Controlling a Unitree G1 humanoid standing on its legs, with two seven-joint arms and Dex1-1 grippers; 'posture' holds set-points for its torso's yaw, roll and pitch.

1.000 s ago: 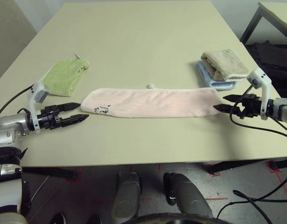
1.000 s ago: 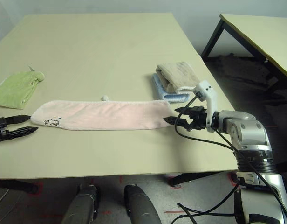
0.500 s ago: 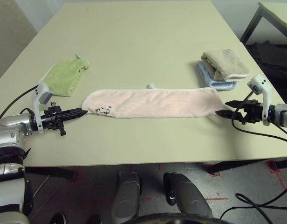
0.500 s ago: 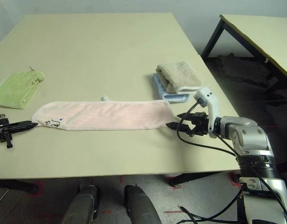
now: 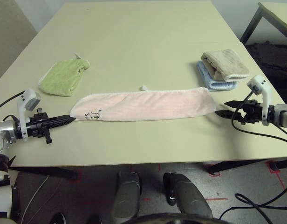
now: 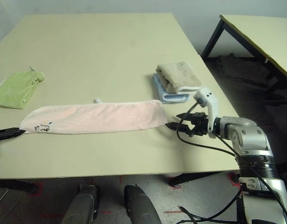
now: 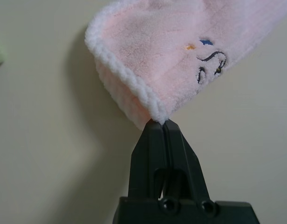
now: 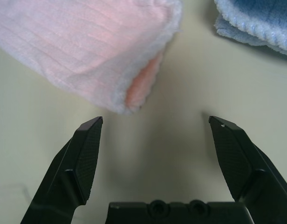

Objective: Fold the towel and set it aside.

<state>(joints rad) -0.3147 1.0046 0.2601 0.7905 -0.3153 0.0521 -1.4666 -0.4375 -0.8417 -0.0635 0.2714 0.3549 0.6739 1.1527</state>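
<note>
Towel (image 5: 143, 103): pink, folded into a long strip, lying across the front part of the worktop (image 5: 143, 42), between my two hands.
Towel details: white edging along the far side, and a small white loop (image 5: 144, 87) sticking out from that side. The dark lettering (image 7: 211, 63) sits near the left end; I cannot read it, I see only curved strokes with one small blue mark and one orange mark.
Left hand (image 5: 69, 120): fingers pressed together, pinching the left corner of the towel at its white edge. In the left wrist view the corner goes between the tips, so how much cloth is inside I cannot see.
Left arm: partly cut off by the picture border in the head views.
Right hand (image 5: 219, 108): fingers spread wide, holding nothing. It is just beside the right end of the towel, apart from it.
Right end of towel: in the right wrist view I see two layers, with a pink inner fold showing under the pale outer layer.
Green cloth (image 5: 65, 76): crumpled, behind the left end of the towel, not touching it.
Beige towel (image 5: 225, 64): folded, lying on top of the light blue towel (image 5: 215, 79), behind the right hand. The blue one is mostly covered.
Second table (image 6: 262, 35): far right, cut off by the border.
</note>
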